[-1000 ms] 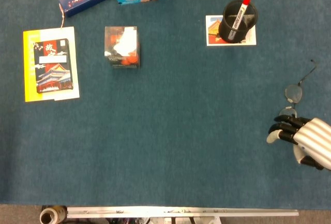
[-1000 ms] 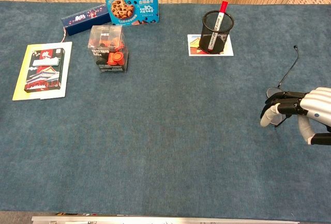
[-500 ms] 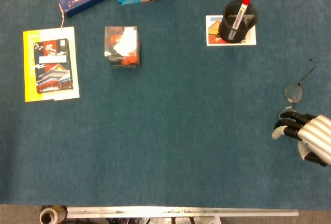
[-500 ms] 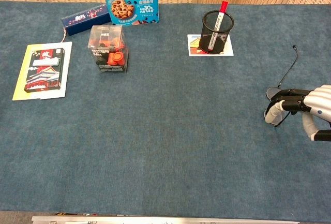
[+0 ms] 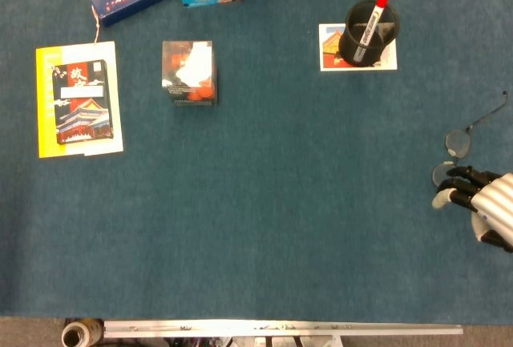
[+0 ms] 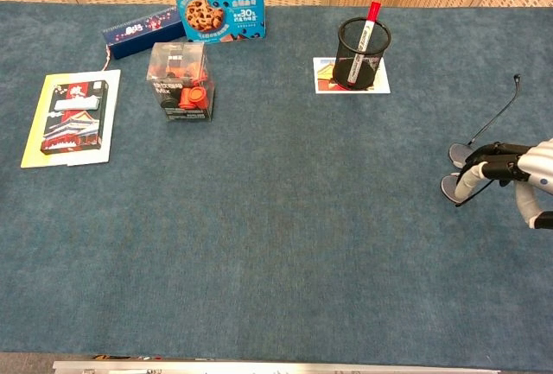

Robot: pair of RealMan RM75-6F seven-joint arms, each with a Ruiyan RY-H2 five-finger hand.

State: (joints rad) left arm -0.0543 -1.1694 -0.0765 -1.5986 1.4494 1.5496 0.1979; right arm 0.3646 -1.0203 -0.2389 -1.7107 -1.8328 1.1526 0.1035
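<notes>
Glasses [image 5: 457, 151] — touched by the right hand [image 5: 481, 200] — have slid rightward with it.

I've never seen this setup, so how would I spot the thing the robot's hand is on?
Start at the black mesh cup with the red-capped marker at the far side of the blue table, then come toward the near right edge. There the right hand touches glasses: thin wire frame, round lenses, the only unboxed, see-through item.
</notes>
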